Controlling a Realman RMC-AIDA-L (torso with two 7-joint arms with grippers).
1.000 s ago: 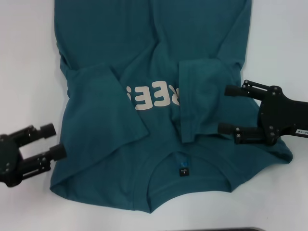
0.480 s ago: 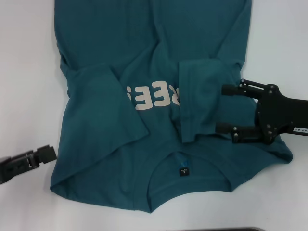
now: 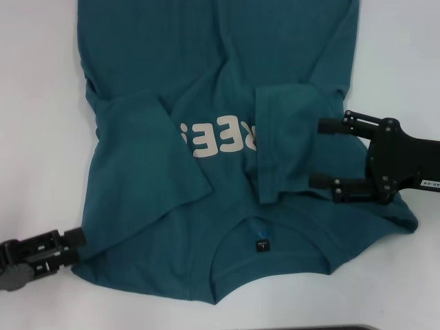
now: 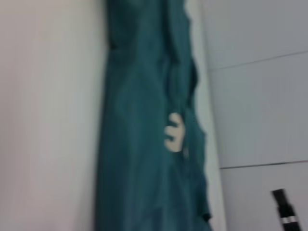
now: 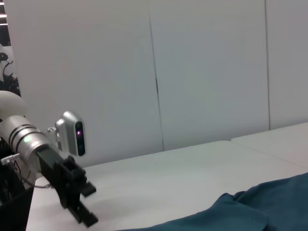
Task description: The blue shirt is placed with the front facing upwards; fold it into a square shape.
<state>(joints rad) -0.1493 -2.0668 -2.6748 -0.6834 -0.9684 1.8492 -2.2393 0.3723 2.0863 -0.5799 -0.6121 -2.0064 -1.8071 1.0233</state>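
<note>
large dark teal-blue cotton t-shirt (image 3: 220,124) spread on the white table (image 3: 34,103), collar toward the robot, small black neck tag (image 3: 261,244) just inside the collar opening. both short sleeves are folded inward onto the chest, partly covering the off-white block letters (image 3: 216,141), which read upside down in the head view. the cloth is creased around the folded sleeves and along the near shoulder seams.

black left gripper (image 3: 65,246) lies low at the shirt's near left corner, its tip touching or just at the fabric edge; two finger blocks show in the head view, one partly behind the other, and the fingers are apart. the left wrist view shows the shirt (image 4: 144,144) edge-on along the table, one pale letter (image 4: 174,137) visible.

black right gripper (image 3: 315,152) rests over the right folded sleeve, its two fingers spread wide apart, one over the sleeve's far part and one over its near hem, with nothing pinched between them. the right wrist view shows a corner of the shirt (image 5: 260,207) and, farther off, the left arm's gripper (image 5: 79,204).
</note>
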